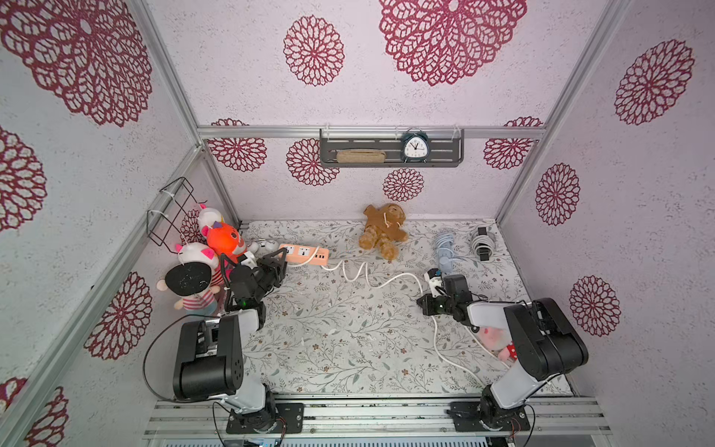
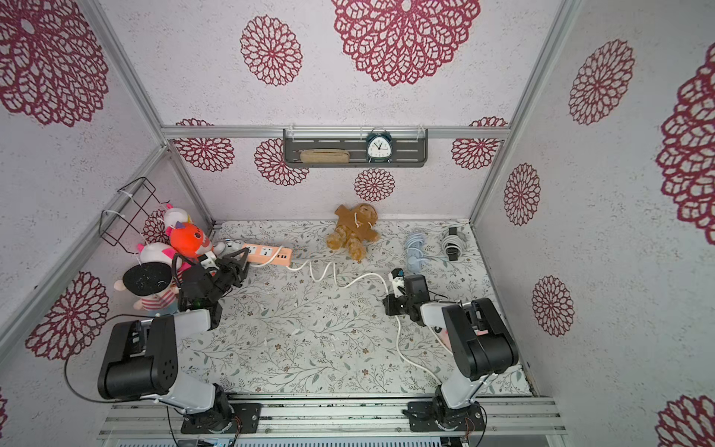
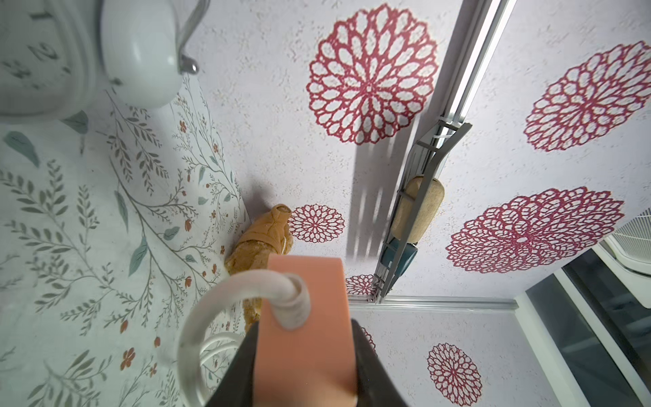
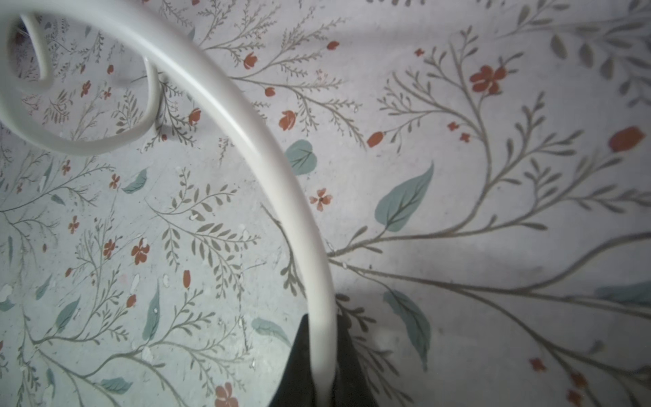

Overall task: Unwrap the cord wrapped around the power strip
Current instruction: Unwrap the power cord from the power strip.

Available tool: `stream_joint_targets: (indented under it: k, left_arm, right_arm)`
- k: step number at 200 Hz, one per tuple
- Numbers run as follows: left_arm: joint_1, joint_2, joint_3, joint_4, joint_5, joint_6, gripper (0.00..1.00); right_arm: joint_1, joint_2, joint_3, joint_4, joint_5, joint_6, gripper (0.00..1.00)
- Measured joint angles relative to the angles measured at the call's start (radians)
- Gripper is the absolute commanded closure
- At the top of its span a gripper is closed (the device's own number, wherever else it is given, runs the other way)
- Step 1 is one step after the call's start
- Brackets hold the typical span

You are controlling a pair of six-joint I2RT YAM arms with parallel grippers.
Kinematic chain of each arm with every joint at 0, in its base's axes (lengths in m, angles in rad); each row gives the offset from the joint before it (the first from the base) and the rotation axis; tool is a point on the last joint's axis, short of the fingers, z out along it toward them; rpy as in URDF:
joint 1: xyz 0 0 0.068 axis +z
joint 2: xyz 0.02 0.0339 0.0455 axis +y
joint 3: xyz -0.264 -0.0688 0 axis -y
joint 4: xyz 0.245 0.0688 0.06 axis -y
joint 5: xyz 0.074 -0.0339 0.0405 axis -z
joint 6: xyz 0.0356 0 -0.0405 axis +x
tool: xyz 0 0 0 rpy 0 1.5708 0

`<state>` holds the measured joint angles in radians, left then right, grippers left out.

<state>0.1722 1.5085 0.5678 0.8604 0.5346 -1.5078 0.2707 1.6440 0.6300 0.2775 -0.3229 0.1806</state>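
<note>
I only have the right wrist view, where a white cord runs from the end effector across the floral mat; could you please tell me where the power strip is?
Observer: The orange power strip is up in the air over the left of the mat, beside the stuffed toys.
Operator: Thank you. Is anything holding it?
Observer: Yes, the left end effector is closed on one end of it.
Operator: Is the cord fully unwrapped?
Observer: Unclear. The cord snakes loose from the strip to the right end effector, but one stretch crosses over the strip's top.
</note>
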Motion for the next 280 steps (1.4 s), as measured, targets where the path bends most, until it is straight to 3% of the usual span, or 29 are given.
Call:
stream_joint_targets:
  k: [48,93,128,152,173,218,247,280]
  left_arm:
    - [0.013,-0.219,0.105,-0.421,0.021,0.229,1.0]
    - [0.018,-0.292,0.177,-0.66,0.048,0.368,1.0]
    - [-0.002,-0.289,0.167,-0.718,0.06,0.371,1.0]
    - [-0.034,-0.289,0.167,-0.721,0.06,0.37,1.0]
    - [-0.067,-0.286,0.167,-0.709,0.059,0.355,1.0]
    - [-0.114,-0.283,0.164,-0.663,0.031,0.326,1.0]
    - [-0.116,-0.283,0.158,-0.66,0.014,0.327,1.0]
    - [-0.116,-0.29,0.148,-0.66,0.009,0.33,1.0]
  right_arm:
    - [-0.036,0.0,0.002,0.007,0.041,0.055,1.0]
    - [-0.043,0.014,0.101,-0.119,-0.013,0.023,0.46]
    - [0.003,-0.068,0.153,-0.277,-0.054,-0.077,0.33]
    - [0.066,-0.138,0.226,-0.338,-0.047,-0.113,0.33]
    - [0.166,-0.11,0.334,-0.301,-0.035,-0.061,0.37]
    - [0.358,0.122,0.479,-0.146,0.045,0.192,0.47]
    - [0.388,0.275,0.552,-0.115,0.089,0.324,0.4]
    - [0.396,0.388,0.65,-0.073,0.115,0.408,0.44]
